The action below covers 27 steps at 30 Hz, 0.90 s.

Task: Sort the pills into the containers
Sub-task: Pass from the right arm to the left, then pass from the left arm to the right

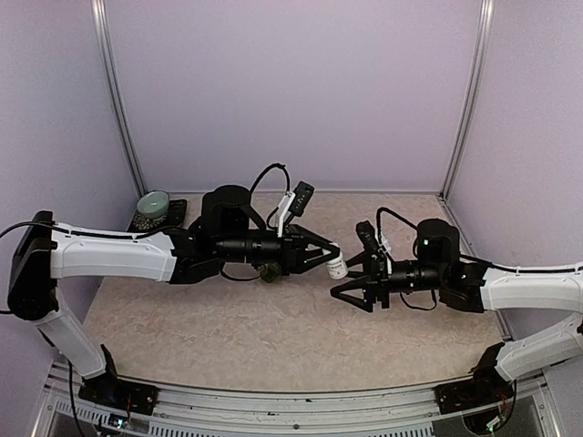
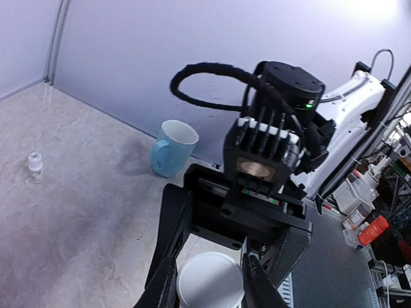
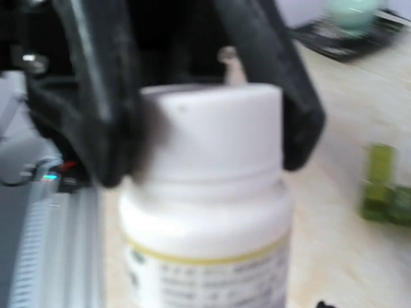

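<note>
A: What lies on the beige table (image 1: 273, 337)?
B: A dark tray (image 1: 176, 211) at the far left corner; the green containers (image 1: 270, 273) nearer than the tray and to its right, well apart.
A: Anything more?
B: A pale blue mug (image 2: 172, 147) and a small vial (image 2: 35, 167), both upright; how they stand to the tray I cannot tell

We're in a robotics lab cell here: two robot arms (image 1: 109, 255) are bolted to a metal rail (image 1: 301, 405) along the bottom of the overhead view. Their marbled tabletop (image 1: 273, 346) is boxed in by plain lilac panels (image 1: 291, 91) on aluminium posts (image 1: 117, 100). Over at the right edge of the left wrist view sits a dark bench (image 2: 334, 263) crowded with lab equipment (image 2: 366, 212).
</note>
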Motion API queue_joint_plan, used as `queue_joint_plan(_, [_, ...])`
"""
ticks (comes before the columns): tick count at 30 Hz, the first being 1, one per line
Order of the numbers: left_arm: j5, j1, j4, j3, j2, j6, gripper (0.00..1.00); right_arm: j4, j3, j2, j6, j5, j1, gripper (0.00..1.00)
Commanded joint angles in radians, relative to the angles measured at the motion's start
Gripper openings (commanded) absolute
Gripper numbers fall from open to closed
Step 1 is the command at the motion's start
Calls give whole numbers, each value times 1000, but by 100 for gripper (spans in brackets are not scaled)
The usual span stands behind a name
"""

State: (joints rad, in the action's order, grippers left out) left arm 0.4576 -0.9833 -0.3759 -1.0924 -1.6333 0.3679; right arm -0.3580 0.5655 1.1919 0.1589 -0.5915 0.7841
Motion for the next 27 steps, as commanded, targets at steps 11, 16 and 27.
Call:
queue_joint_plan(11, [241,-19,-83,35,66,-84,6,-108,76,-47,113,-322,4,70])
queue_joint_plan(16, [249,-20,-116,35,61,-62,6,-178,75,-12,166,-392,4,61])
queue_joint_plan(27, [205,-20,-178,81,110,-63,6,-215,79,29,209,-396,4,53])
